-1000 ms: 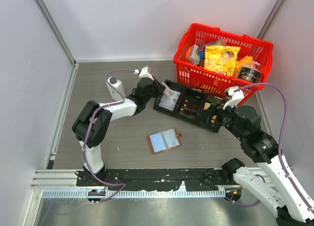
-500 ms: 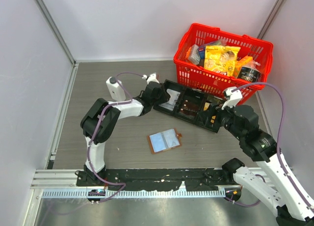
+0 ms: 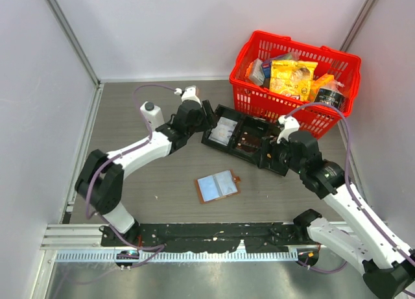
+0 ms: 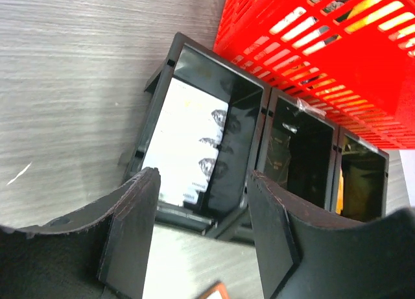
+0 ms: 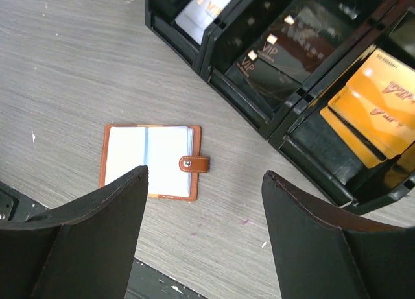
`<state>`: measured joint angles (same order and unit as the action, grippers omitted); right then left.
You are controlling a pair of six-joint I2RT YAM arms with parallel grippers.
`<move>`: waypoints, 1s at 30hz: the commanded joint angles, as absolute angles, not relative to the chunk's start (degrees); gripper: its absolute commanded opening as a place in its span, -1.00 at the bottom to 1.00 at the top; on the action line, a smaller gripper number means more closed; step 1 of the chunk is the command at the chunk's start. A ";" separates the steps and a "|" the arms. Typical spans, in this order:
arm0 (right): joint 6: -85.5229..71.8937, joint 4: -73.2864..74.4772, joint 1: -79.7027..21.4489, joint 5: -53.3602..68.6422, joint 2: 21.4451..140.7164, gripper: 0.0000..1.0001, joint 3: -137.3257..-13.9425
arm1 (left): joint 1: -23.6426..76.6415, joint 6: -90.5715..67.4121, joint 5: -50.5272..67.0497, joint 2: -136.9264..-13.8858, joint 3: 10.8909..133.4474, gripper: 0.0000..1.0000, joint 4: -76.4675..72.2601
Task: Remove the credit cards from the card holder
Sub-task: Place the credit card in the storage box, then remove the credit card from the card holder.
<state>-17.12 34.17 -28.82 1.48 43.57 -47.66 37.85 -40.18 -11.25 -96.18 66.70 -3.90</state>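
Note:
The card holder [image 5: 150, 161] lies open and flat on the table, brown with pale bluish pockets and a snap tab; it also shows in the top view [image 3: 218, 185]. I cannot tell whether cards sit in its pockets. A whitish credit card [image 4: 183, 140] lies in the left compartment of the black tray [image 3: 257, 157]. My left gripper [image 4: 204, 205] hangs open just outside that compartment, with nothing between its fingers. My right gripper [image 5: 205, 177] is open above the table just right of the holder, not touching it.
The tray's middle compartment holds dark cards [image 5: 285, 46] and its right one gold cards [image 5: 379, 104]. A red basket [image 3: 248, 99] full of packets stands right behind the tray. Grey walls close in the table on the left, back and right.
My left gripper has opened and drawn back from the tray; the whitish card it held now lies in the left compartment. My right arm has swung left, towards the card holder.

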 commanded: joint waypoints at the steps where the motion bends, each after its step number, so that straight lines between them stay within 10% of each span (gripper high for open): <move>1: -20.03 29.89 -29.35 2.20 45.52 0.50 -45.97 | 40.07 -37.71 -14.06 -88.61 63.03 0.21 4.12; 30: -34.27 22.50 -54.84 -16.18 85.77 0.10 -54.14 | 50.36 -40.25 -4.13 -80.68 45.09 -0.41 13.01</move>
<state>-32.03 23.92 -54.57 -14.33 83.57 -50.70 50.19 -41.28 -6.26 -79.35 46.06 15.66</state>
